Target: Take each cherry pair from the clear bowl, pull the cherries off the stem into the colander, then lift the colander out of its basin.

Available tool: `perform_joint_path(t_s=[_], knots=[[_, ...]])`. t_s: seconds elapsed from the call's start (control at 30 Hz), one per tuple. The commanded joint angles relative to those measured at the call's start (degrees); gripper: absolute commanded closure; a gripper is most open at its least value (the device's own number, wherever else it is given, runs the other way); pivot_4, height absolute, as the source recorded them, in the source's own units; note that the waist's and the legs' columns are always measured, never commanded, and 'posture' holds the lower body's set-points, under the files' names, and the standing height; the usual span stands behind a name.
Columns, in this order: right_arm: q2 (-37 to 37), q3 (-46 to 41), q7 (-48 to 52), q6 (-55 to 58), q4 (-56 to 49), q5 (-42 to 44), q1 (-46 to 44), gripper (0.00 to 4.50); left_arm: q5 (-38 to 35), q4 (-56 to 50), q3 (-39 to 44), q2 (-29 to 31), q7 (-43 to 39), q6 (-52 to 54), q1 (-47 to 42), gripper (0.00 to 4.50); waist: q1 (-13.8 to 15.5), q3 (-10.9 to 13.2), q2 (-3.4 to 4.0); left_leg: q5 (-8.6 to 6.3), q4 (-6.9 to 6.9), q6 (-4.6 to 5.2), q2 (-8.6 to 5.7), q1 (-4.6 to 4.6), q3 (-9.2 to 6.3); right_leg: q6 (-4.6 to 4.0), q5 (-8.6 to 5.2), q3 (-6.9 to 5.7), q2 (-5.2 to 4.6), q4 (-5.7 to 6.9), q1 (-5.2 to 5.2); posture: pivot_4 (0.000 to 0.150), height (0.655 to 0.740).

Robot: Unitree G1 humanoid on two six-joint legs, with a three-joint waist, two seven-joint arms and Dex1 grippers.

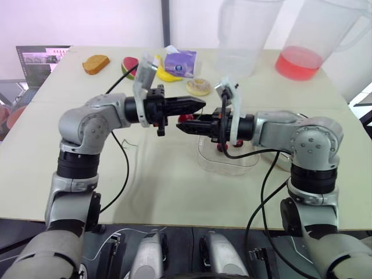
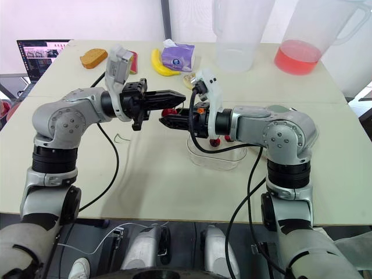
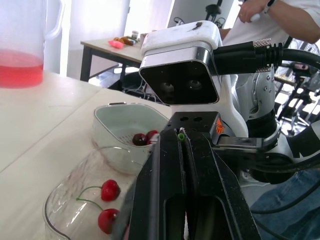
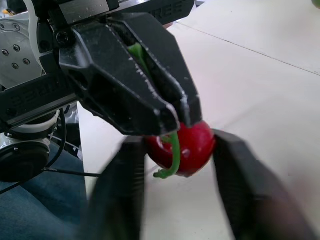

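Across a pale table (image 1: pixel 174 192) two robot arms are meeting tip to tip just left of the bowl (image 2: pixel 216 163), held clear of the surface. Left pincer (image 1: pixel 200 104) is pointing in from the robot's left with its fingers pressed together, pinching a green stem (image 4: pixel 175 147) whose end is poking out between them in the left wrist view. Right pincer (image 2: pixel 163 121) is facing it from the opposite side, its two fingers clamping a red cherry (image 4: pixel 195 145) that is hanging from that stem right under the left pincer's tips. Bowl is sitting toward the table's front centre, beneath the right forearm, and is holding a pair (image 3: pixel 110 190) of red cherries joined by their stems. Colander (image 3: pixel 117 120) is standing just beyond the bowl on the robot's right, close against its rim, with a few loose cherries (image 3: pixel 142 138), red and dark, lying in its bottom. At the far edge a pitcher (image 1: pixel 302 46) is holding red liquid beside a second, clear pitcher (image 1: pixel 241 40), while a laptop (image 1: pixel 40 61), a bread slice (image 2: pixel 95 57), a banana (image 2: pixel 160 64) and a purple tissue pack (image 2: pixel 177 56) are lying along the back left. Black cables (image 1: pixel 125 168) are looping from both wrists down over the table's front edge. Beyond the right arm, a person (image 3: pixel 280 17) in a white top is standing beside the robot.
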Motion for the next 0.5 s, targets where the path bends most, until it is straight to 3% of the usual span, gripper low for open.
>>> perform_joint_path(t_s=[0.03, 0.5], knots=[[-0.88, 0.06, 0.44, -0.20, -1.73, 0.36, -0.43, 3.67, -0.59, -1.70, 0.41, 0.12, 0.06, -0.33, -0.89, 4.50, 0.01, 0.00, 0.00, 0.00, 0.00, 0.00, 0.00, 0.00, 0.00, 0.00, 0.00, 0.00, 0.00, 0.00, 0.00, 0.150, 0.7400], [-2.56, 3.71, -0.07, 0.30, -0.87, -2.91, 3.34, 3.67, -0.83, -1.48, 0.61, -0.10, 0.82, -0.41, -1.04, 4.50, -0.07, 0.00, 0.00, 0.00, 0.00, 0.00, 0.00, -0.01, 0.01, 0.00, 0.00, 0.02, 0.01, 0.00, -0.03, 0.150, 0.7400]])
